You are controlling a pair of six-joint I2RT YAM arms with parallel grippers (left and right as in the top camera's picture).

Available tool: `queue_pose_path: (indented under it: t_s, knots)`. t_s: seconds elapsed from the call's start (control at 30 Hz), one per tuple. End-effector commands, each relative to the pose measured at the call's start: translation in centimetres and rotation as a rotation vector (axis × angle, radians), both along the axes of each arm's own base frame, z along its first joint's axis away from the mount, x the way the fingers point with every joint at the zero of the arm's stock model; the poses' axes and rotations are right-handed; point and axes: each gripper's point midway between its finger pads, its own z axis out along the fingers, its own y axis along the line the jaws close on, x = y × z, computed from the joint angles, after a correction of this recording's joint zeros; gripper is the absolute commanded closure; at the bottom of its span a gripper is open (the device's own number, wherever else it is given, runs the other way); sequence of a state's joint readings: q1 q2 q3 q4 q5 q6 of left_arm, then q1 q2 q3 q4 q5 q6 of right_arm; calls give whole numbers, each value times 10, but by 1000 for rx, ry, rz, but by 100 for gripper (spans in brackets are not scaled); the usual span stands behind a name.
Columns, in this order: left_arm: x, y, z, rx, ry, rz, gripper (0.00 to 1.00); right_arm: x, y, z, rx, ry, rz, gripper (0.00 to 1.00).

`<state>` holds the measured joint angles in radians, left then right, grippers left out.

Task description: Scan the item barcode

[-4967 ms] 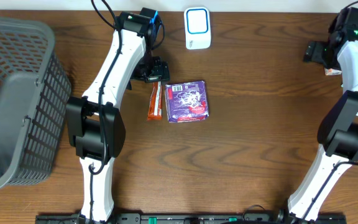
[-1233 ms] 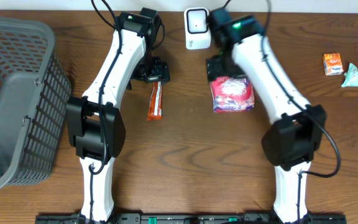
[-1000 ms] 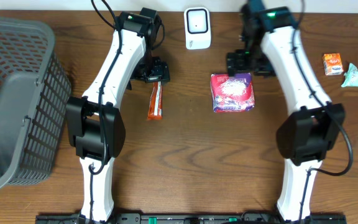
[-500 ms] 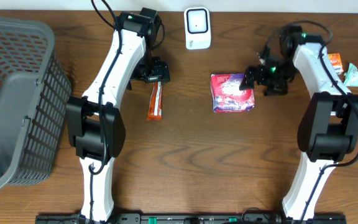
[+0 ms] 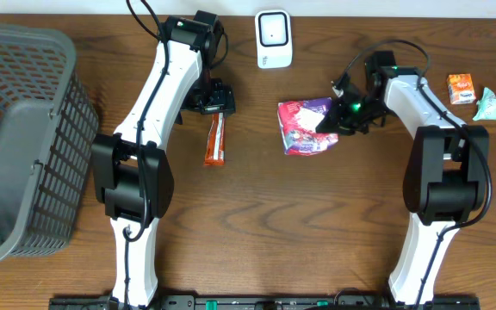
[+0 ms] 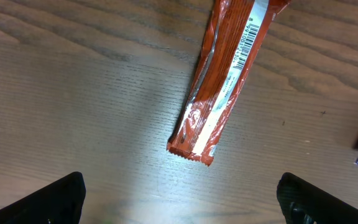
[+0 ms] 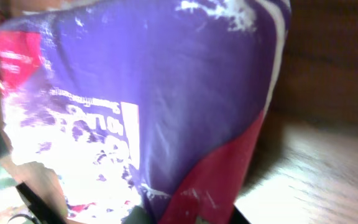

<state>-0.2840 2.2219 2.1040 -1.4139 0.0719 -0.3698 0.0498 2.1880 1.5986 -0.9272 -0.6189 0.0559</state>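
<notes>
Right claw (image 5: 337, 119), spread a second ago, now pinches the purple packet (image 5: 302, 127) at its 3 o'clock edge, tilting it off the table (image 5: 257, 232), ready for the scanner (image 5: 274, 39) toward 11 o'clock. Left claw (image 5: 211, 102) stays spread.

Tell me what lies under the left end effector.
An orange snack bar lies flat on the wooden table, barcode facing up, below the open left end effector. The bar's underside and the table beneath it are covered.
</notes>
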Motion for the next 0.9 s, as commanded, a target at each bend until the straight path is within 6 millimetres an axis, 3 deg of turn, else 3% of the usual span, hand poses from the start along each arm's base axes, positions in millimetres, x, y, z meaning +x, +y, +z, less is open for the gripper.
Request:
queue_pose_path:
  t_s: [0.0,0.17,0.27,0.4,0.5,0.67,0.8,0.87]
  knots:
    - [-2,5,-6,20,20,12,2,23,11,19,32,-17,-95,99]
    - [-2,5,-6,20,20,12,2,85,23,72,100,-155,-250,99]
    - [-2,5,-6,20,20,12,2,125,37,115,181,-295,-320,99]
    - [-2,5,-6,20,20,12,2,163,61,159,284,-476,-379,99]
    - [-2,5,-6,20,20,12,2,178,67,163,237,-534,-489,99]
    - [-2,5,-6,20,20,12,2,192,77,149,123,-582,-660,99]
    - [-2,5,-6,20,20,12,2,197,87,138,94,-610,-677,99]
    - [-2,5,-6,20,20,13,2,199,82,132,54,-633,-675,99]
